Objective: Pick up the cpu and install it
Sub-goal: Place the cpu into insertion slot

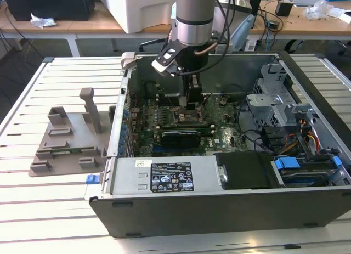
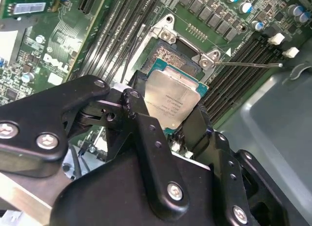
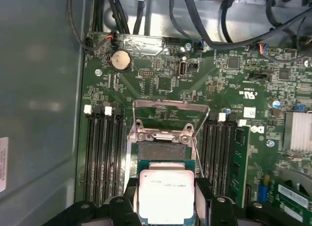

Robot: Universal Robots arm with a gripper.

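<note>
We are reaching down into the open case (image 1: 219, 213). Our gripper (image 1: 193, 97) is clamping the cpu (image 3: 165, 194) by two opposite edges, jaws closed to its width, right at the socket (image 3: 161, 150). The frame (image 3: 168, 109) is standing open beyond the socket, with slots (image 3: 105, 153) flanking both sides. Cables (image 3: 195, 16) are lying well apart, and the fixture (image 1: 68, 139) is sitting outside the case on the table (image 1: 55, 210).
</note>
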